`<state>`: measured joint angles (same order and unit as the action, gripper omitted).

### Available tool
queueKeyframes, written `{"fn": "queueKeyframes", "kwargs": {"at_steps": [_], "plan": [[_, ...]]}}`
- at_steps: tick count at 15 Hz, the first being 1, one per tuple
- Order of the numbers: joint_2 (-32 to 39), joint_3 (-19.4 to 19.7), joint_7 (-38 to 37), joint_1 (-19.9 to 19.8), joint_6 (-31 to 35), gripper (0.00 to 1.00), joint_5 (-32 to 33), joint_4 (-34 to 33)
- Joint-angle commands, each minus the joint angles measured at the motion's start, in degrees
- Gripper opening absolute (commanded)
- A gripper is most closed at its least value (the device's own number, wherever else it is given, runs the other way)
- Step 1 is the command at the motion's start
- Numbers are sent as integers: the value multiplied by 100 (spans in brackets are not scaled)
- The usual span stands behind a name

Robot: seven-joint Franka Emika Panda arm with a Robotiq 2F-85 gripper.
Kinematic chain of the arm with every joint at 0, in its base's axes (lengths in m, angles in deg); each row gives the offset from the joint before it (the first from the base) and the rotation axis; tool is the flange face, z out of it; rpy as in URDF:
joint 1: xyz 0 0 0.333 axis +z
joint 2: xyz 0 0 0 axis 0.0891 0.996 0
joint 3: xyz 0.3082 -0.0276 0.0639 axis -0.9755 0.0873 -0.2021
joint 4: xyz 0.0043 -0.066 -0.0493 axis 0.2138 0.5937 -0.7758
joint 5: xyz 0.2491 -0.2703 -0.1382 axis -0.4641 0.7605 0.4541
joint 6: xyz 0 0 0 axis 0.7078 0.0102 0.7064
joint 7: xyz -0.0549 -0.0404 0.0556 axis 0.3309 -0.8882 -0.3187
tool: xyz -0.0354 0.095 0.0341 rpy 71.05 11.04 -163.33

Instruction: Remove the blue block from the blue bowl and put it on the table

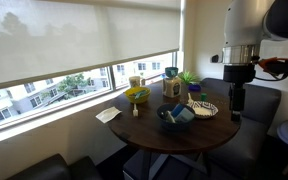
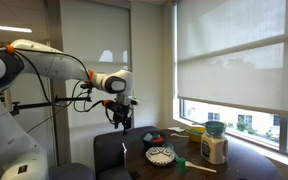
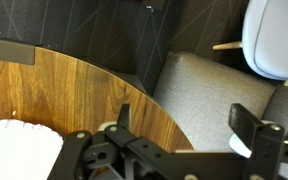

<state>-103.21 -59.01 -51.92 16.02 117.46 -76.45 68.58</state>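
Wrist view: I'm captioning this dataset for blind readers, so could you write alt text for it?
The open gripper hangs over the curved edge of a brown wooden table, holding nothing, with a grey cushioned seat beyond the edge. A white ridged object sits on the table at lower left, cut off by the frame.

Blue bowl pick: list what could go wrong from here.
1. The gripper hangs open off the edge of the table, with the patterned plate between it and the blue bowl. A low approach might clip the plate.
2. The blue block is small inside the bowl, so the gripper may hit the rim and shove the bowl.
3. The table is crowded, so the set-down could land on another item.
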Motion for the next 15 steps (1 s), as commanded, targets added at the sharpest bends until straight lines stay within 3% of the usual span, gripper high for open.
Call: {"fn": "queueKeyframes", "kwargs": {"at_steps": [1,4,8,11,12,15], "plan": [[-55,-106,-275,-144,79,100,131,2],[-335,-54,-815,-474,383,100,510,97],[-482,144,-768,-968,1043,100,1325,95],[-352,492,-498,-1047,1475,100,981,-59],[-388,357,-608,-1062,1288,100,1126,-10],[-383,494,-536,-1086,1409,100,1103,-15]]}}
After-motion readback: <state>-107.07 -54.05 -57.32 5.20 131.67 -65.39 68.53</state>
